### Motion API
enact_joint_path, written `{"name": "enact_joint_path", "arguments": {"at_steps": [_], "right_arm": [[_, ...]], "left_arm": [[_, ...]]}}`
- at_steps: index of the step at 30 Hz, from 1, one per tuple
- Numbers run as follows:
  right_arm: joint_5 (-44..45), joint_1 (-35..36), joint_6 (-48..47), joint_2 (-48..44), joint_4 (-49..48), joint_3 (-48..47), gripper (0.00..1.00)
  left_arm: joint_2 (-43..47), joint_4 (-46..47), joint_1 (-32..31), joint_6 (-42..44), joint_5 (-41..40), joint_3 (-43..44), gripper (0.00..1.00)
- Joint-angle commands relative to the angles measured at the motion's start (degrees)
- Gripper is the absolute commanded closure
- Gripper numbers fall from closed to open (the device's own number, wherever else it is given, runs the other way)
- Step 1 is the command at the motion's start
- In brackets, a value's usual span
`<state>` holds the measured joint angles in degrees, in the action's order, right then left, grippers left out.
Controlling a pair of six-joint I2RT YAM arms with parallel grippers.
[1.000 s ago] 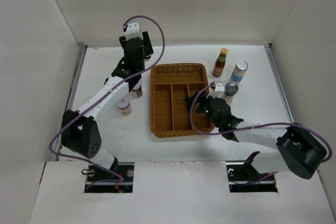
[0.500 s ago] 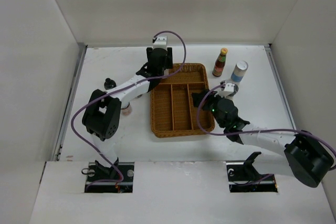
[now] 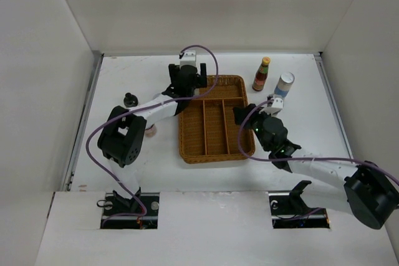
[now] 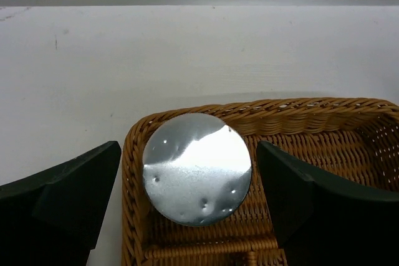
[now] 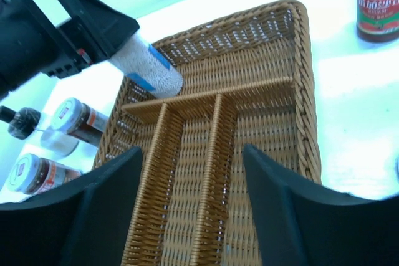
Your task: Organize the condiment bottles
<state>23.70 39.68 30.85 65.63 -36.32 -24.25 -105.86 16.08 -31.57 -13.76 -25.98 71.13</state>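
Note:
A silver-topped blue-white shaker (image 4: 197,167) stands in the far-left corner of the wicker basket (image 4: 299,107). My left gripper (image 4: 189,154) is open around it, with a gap on each side of the lid. My right gripper (image 5: 190,179) is open over the basket's (image 3: 215,157) near right part (image 3: 246,116), with nothing between its fingers. On the table right of the basket stand a red sauce bottle (image 3: 262,74) and a second blue-white shaker (image 3: 285,84). Left of the basket are a black-capped shaker (image 3: 130,99) and two brown jars (image 5: 78,119) (image 5: 37,172).
The basket has a cross compartment at the far end and long lanes toward me, seen in the right wrist view (image 5: 305,91). The left arm (image 3: 156,105) reaches across the table's left half and hides most of the jars from above. White walls close in three sides.
My left arm came down to the basket's far-left corner, then opened and let go of the shaker. My right gripper rose a little and its jaws narrowed.

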Motion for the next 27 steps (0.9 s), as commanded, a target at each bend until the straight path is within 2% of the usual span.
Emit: {"name": "enact_joint_path", "arguments": {"at_steps": [1,3,7,10,12,13,15,18,20,23,27], "right_arm": [[1.17,-0.53,-0.35,-2.43,-0.95,0.08,0.37],[1.17,-0.53,-0.79,-3.48,0.27,-0.79,0.48],[2.40,-0.27,-2.02,-4.54,4.13,-4.83,0.68],[2.49,-0.18,-3.60,-4.54,6.25,-8.78,0.72],[2.84,-0.44,-5.18,-4.02,7.39,-12.65,0.72],[2.84,-0.70,-6.14,-3.58,8.36,-14.58,0.72],[3.62,-2.27,-8.08,-2.70,11.33,-18.27,0.70],[5.91,-6.40,-10.54,-0.50,17.40,-24.25,0.64],[6.97,-10.61,-12.12,1.16,20.83,-27.33,0.49],[9.42,-17.55,-15.20,3.27,24.70,-30.76,0.23],[7.60,-26.61,-16.44,8.71,30.06,-35.41,0.04]], "left_arm": [[7.32,5.45,-0.20,-1.09,-1.01,-1.87,0.05],[10.57,7.20,-0.64,-1.18,-1.01,-3.71,0.02],[19.35,11.07,-2.56,-1.27,-1.27,-9.06,0.02],[25.95,13.80,-4.24,-2.14,-2.49,-14.25,0.02],[30.70,15.38,-5.03,-4.60,-2.85,-18.99,0.05],[32.54,15.74,-5.29,-5.48,-2.42,-21.02,0.09],[35.01,16.62,-6.00,-7.67,-1.01,-25.15,0.23],[36.34,17.06,-6.70,-11.89,2.93,-30.16,0.47],[36.52,18.11,-7.58,-14.70,6.71,-33.41,0.55],[35.56,24.33,-10.03,-18.31,10.59,-38.86,0.57],[33.62,30.93,-13.90,-20.43,12.96,-43.26,0.49]]}}
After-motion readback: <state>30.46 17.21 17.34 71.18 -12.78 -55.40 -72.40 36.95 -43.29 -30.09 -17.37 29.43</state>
